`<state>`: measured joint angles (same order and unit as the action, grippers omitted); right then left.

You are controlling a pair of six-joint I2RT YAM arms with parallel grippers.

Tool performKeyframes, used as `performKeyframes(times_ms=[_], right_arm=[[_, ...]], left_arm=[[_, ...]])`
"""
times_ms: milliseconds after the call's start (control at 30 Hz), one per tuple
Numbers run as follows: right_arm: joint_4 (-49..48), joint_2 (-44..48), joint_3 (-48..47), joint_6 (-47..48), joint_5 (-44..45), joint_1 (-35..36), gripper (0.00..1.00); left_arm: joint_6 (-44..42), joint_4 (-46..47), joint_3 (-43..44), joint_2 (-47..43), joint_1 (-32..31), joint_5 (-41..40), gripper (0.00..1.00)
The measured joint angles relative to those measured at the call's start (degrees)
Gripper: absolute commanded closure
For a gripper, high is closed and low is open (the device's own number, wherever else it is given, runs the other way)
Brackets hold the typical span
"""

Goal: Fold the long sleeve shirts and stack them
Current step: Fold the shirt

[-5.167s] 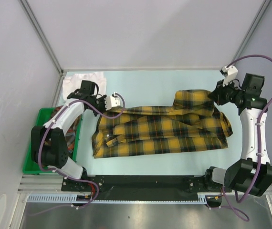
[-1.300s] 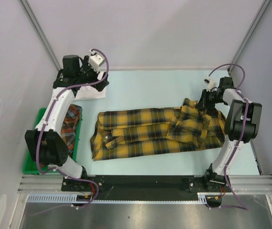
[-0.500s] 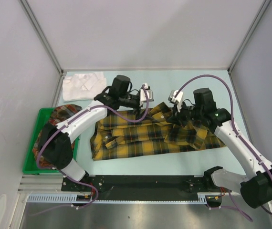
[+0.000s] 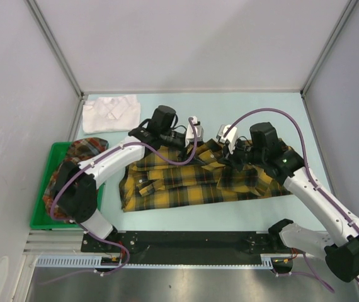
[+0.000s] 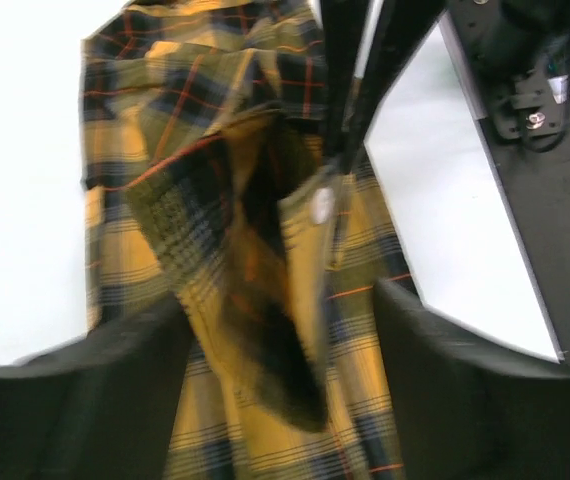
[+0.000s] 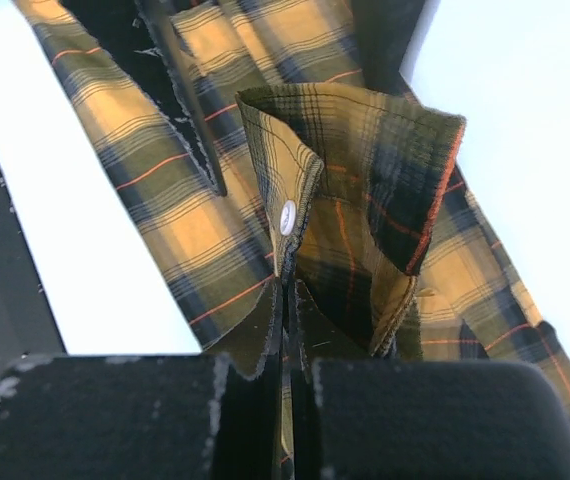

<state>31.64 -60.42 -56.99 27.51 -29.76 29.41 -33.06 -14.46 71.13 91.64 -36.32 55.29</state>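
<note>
The yellow-and-black plaid long sleeve shirt (image 4: 186, 179) lies spread across the middle of the table. My right gripper (image 6: 287, 290) is shut on its sleeve cuff (image 6: 365, 170), pinching the edge just below a white button (image 6: 287, 217) and holding it lifted. In the top view the right gripper (image 4: 225, 154) meets my left gripper (image 4: 203, 143) above the shirt's upper middle. The left gripper (image 5: 280, 295) stands open with the hanging cuff (image 5: 265, 260) between its fingers (image 5: 435, 380), not touching either one. A white shirt (image 4: 110, 113) lies folded at the back left. A red plaid shirt (image 4: 82, 154) sits in the bin.
The green bin (image 4: 44, 211) stands at the left table edge beside the left arm's base. Grey walls close the table at the back and on both sides. The black mounting rail (image 4: 186, 242) runs along the near edge.
The right gripper has carried the cuff from the right end of the shirt to its middle. The left arm swung over from the white shirt, and its jaws now stand open around the cuff.
</note>
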Motion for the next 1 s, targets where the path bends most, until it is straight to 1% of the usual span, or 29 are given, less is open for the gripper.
performKeyframes(times_ms=[33, 100, 133, 200, 233, 267, 300, 400, 433, 467, 533, 567, 600, 667, 767, 833, 900, 967, 1000], right_arm=[[-0.2, 0.0, 0.0, -0.2, 0.4, 0.0, 1.0], [-0.7, 0.0, 0.0, -1.0, 0.9, 0.0, 1.0], [-1.0, 0.0, 0.0, -1.3, 1.1, 0.0, 1.0], [-1.7, 0.0, 0.0, -2.4, 1.6, 0.2, 1.0], [-2.0, 0.2, 0.0, -2.9, 2.0, 0.3, 0.97], [-2.0, 0.5, 0.0, -3.2, 2.2, 0.4, 0.88], [-1.9, 1.2, 0.0, -3.5, 2.6, 0.4, 0.84], [-0.4, 4.4, 0.0, -4.0, 4.4, 0.7, 0.74], [0.9, 6.3, 0.0, -3.8, 5.7, 0.6, 0.69], [2.1, 8.0, -0.1, -3.8, 6.9, 0.5, 0.52], [6.3, 12.4, -1.2, -3.2, 9.0, -1.9, 0.41], [8.0, 14.7, -2.0, -2.5, 9.9, -4.0, 0.32], [9.4, 16.9, -2.8, -1.8, 10.3, -6.3, 0.29], [11.4, 21.6, -3.4, -0.7, 11.1, -11.0, 0.25], [12.6, 26.6, -2.6, -0.4, 11.3, -15.8, 0.24], [11.6, 27.3, -0.5, -0.5, 9.6, -19.0, 0.24], [10.2, 24.9, 2.6, -0.8, 6.5, -22.6, 0.24], [9.5, 18.2, 4.2, -1.1, 2.0, -26.3, 0.27], [9.3, 14.8, 4.2, -1.2, 0.3, -27.6, 0.29]], left_arm=[[0.1, -0.3, 0.0, 0.1, -0.2, 0.4, 0.56], [0.6, -1.0, 0.0, 0.3, -0.8, 0.3, 0.74], [0.8, -1.4, 0.1, 0.3, -1.3, -0.1, 0.99], [1.8, -2.6, 0.8, 0.5, -2.2, -0.9, 1.0], [2.0, -3.4, 1.5, 0.6, -2.7, -1.4, 1.0], [2.3, -3.8, 1.9, 0.6, -2.9, -1.6, 1.0], [2.6, -4.2, 2.2, 0.4, -3.1, -1.8, 1.0], [2.6, -5.6, 1.6, -1.9, -3.5, -2.6, 1.0], [2.3, -6.0, 0.1, -4.2, -4.0, -3.5, 1.0], [2.0, -6.7, -1.1, -6.1, -4.5, -4.0, 1.0], [1.0, -8.1, -4.1, -11.3, -7.3, -5.7, 1.0], [0.7, -8.8, -5.1, -13.2, -8.8, -6.3, 1.0], [0.4, -9.4, -6.3, -15.6, -11.4, -7.4, 1.0], [0.1, -10.3, -7.1, -17.9, -15.5, -8.7, 1.0], [-0.7, -11.7, -7.4, -18.8, -21.4, -11.4, 1.0], [-1.5, -13.3, -7.2, -18.7, -24.1, -13.3, 0.99], [-3.1, -16.9, -5.6, -18.0, -25.7, -14.0, 0.94], [-4.8, -21.0, -2.0, -16.4, -26.8, -14.6, 0.94], [-5.5, -22.5, -0.4, -15.8, -27.4, -15.0, 0.95]])
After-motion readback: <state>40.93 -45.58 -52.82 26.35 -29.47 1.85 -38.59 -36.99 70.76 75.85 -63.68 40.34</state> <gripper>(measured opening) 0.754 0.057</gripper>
